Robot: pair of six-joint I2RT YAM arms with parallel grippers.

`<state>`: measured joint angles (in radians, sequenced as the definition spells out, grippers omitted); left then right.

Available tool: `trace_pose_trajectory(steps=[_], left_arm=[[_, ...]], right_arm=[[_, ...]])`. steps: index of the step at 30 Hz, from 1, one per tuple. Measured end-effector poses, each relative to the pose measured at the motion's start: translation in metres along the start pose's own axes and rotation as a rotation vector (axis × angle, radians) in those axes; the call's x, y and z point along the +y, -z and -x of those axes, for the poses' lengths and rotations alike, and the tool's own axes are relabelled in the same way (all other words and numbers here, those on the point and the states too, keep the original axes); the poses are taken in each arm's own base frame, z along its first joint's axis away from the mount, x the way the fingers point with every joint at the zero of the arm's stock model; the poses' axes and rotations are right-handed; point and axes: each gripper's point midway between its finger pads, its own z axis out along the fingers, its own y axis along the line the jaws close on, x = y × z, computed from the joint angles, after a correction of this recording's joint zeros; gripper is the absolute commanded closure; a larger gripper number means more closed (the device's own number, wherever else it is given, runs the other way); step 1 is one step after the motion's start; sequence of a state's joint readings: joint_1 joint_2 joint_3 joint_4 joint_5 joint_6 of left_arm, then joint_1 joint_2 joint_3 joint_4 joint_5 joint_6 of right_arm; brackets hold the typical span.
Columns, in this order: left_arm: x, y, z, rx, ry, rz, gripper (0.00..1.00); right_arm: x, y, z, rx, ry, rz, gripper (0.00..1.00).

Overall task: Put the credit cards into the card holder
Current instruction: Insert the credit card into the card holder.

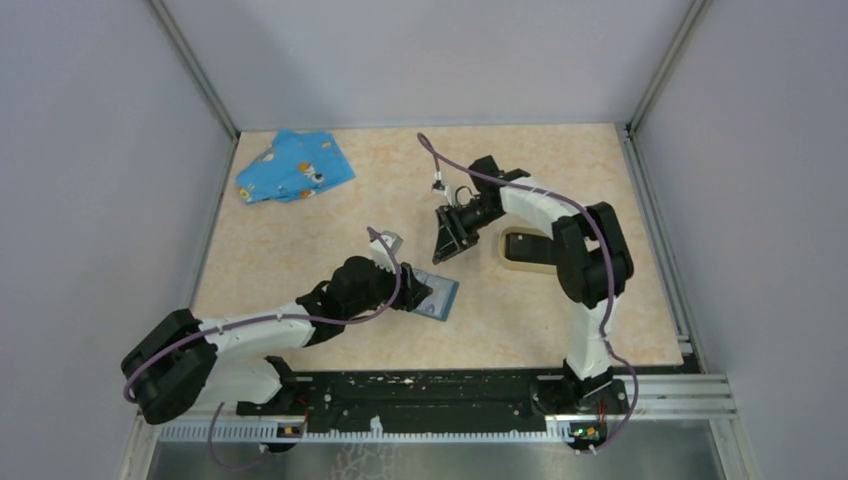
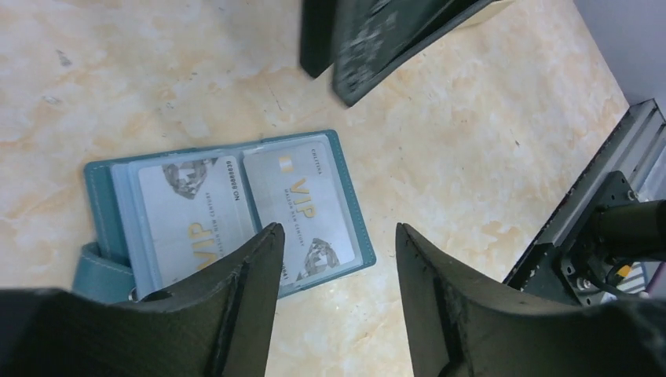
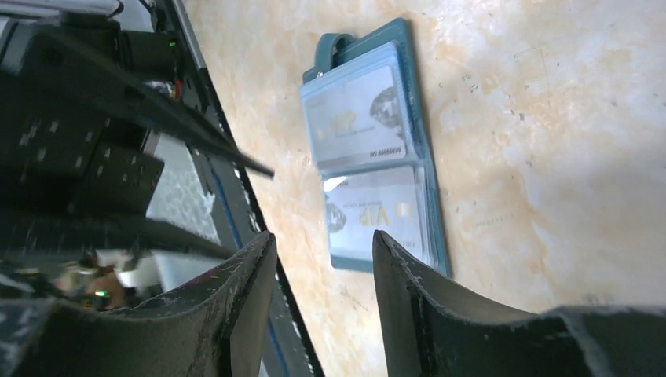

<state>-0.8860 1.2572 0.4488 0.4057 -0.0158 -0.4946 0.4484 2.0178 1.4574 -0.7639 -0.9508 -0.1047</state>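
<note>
A teal flat case (image 1: 438,294) lies open on the table with two silver VIP credit cards (image 2: 302,200) (image 2: 192,216) inside its clear sleeves. Both cards (image 3: 357,118) (image 3: 377,212) also show in the right wrist view. My left gripper (image 1: 402,265) (image 2: 338,232) hovers open just above the case's near edge, nothing between its fingers. My right gripper (image 1: 445,250) (image 3: 323,239) hangs open over the table just beyond the case, also empty. A tan-rimmed tray stands to the right, partly hidden behind the right arm.
A blue patterned cloth (image 1: 295,168) lies at the back left. The black mounting rail (image 1: 430,395) runs along the near edge, close to the case. Grey walls bound the table on three sides.
</note>
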Motion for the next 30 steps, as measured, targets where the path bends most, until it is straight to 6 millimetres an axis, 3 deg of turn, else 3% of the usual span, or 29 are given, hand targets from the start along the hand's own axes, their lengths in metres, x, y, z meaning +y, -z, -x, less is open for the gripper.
trace_pose_trajectory(steps=[7,11,15,22,30], left_arm=[[0.014,0.021,0.002,-0.057,-0.058,0.039,0.18],[0.028,0.032,0.002,-0.087,-0.069,0.099,0.03],[0.039,0.041,0.001,-0.117,-0.062,0.135,0.02],[0.05,0.043,-0.007,-0.11,-0.021,0.16,0.02],[0.077,0.043,-0.001,-0.093,0.087,0.179,0.05]], right_arm=[[0.042,0.052,-0.009,-0.154,0.374,-0.06,0.53],[0.073,0.068,-0.032,-0.231,0.658,-0.05,0.5],[0.092,0.071,-0.05,-0.266,0.901,-0.006,0.51],[0.067,0.041,-0.075,-0.169,1.009,0.005,0.55],[0.045,0.018,-0.082,-0.082,1.059,-0.053,0.56]])
